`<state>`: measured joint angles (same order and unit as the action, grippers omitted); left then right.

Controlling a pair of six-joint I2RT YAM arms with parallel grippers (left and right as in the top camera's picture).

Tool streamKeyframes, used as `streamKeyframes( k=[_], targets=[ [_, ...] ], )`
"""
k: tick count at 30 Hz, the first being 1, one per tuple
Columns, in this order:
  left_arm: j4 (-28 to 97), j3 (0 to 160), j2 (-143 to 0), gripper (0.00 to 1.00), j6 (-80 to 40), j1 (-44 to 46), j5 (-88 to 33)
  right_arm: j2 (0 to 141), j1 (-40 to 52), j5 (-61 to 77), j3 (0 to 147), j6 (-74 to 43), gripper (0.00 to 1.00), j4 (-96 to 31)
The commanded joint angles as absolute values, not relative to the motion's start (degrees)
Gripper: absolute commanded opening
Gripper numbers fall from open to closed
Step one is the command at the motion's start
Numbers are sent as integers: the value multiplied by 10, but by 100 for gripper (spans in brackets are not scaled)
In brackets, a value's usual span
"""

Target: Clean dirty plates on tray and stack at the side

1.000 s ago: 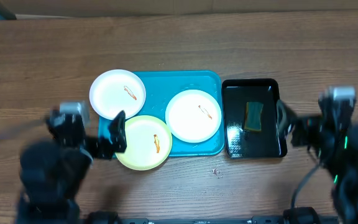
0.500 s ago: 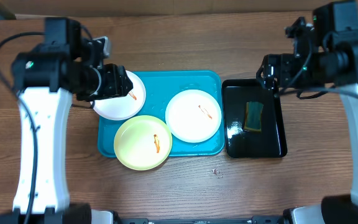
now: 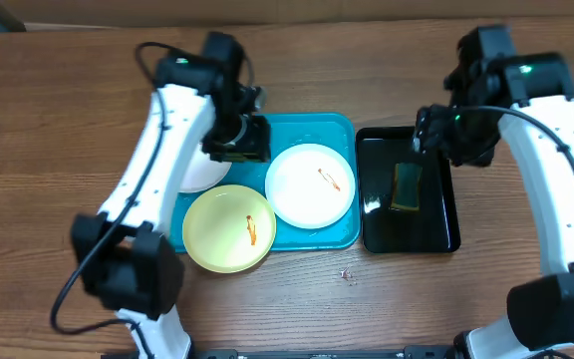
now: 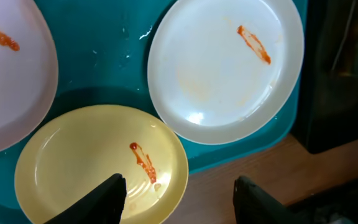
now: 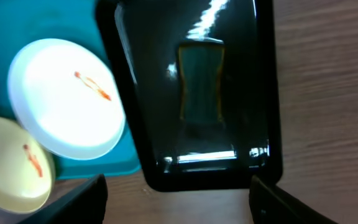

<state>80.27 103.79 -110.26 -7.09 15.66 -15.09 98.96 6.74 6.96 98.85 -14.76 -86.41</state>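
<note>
A teal-blue tray (image 3: 307, 130) holds three plates, each with an orange smear. A white plate (image 3: 310, 185) lies on its right part. A pale yellow-green plate (image 3: 229, 228) overhangs its front left corner. Another white plate (image 3: 199, 172) at the left is partly hidden by my left arm. My left gripper (image 3: 239, 140) is open and empty, high over the tray's back left; its wrist view shows the yellow-green plate (image 4: 98, 165) and the white plates (image 4: 225, 68). My right gripper (image 3: 434, 130) is open and empty above the black tray (image 3: 408, 231); its fingers (image 5: 176, 202) frame that tray.
A glossy black tray (image 5: 260, 93) stands right of the teal tray and holds a green-and-yellow sponge (image 3: 406, 186), also seen in the right wrist view (image 5: 200, 90). Bare wooden table lies all round. A small speck (image 3: 346, 272) lies in front of the trays.
Both arms have come down and in. The left gripper has moved right over the tray's back left; the right one has come over the black tray.
</note>
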Motion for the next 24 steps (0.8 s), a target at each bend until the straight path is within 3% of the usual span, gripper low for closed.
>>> streamKeyframes(
  k=[1,12,17,20,24],
  targets=[
    [799,1035,-1141,59,-69,178,-96,990,67,56,906,-179,74,-805],
    [772,1035,-1237,54,-79,186,-98,990,67,43,674,-183,69,-507],
    [752,1035,-1264,50,-79,189,-101,990,67,40,634,-183,69,-461],
    [732,1035,-1273,37,-80,189,-101,990,67,39,629,-183,70,-459],
    [722,1035,-1283,37,-84,189,-98,990,67,39,629,-183,70,-464]
  ],
)
